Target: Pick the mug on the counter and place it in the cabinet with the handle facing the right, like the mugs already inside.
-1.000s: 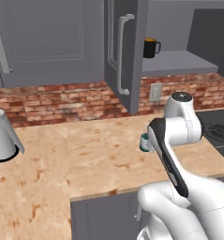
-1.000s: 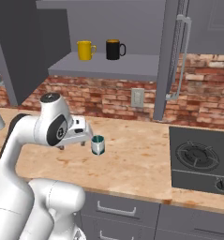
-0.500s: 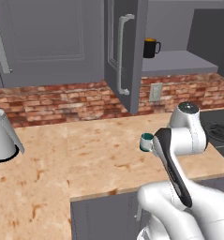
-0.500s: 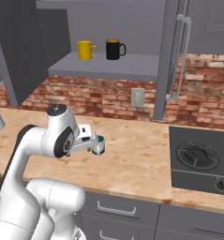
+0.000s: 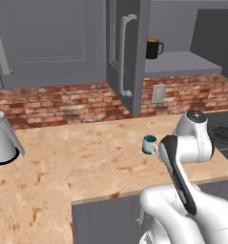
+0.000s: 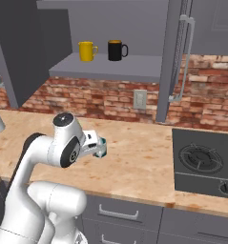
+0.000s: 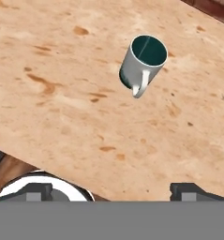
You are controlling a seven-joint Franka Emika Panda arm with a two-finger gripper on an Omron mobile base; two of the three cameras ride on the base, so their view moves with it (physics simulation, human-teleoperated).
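Gripper (image 7: 111, 191) fingertips show as two dark tips set wide apart at the bottom of the hand view, with nothing between them; the jaws are spread and hold nothing, and the mug lies ahead of them, well apart.

Largest is the counter (image 5: 87, 157), a tan marbled stone top with reddish-brown streaks, running in front of a red brick backsplash (image 5: 63, 97). Above it hangs the cabinet (image 6: 106, 71), its panelled door (image 5: 127, 52) swung open, with a long light-grey bar handle (image 5: 124, 55) on it. To the right of the counter sits a dark cooktop (image 6: 203, 162). A white paper towel roll stands at the counter's left end.

On the cabinet's grey shelf stand a yellow mug (image 6: 87, 51) and a black mug (image 6: 117, 50), side by side, both handles to the right.

The mug (image 7: 142, 63), white with a dark teal inside, stands upright on the counter just beside the robot's wrist. Its handle (image 7: 140, 86) points toward the gripper in the hand view.
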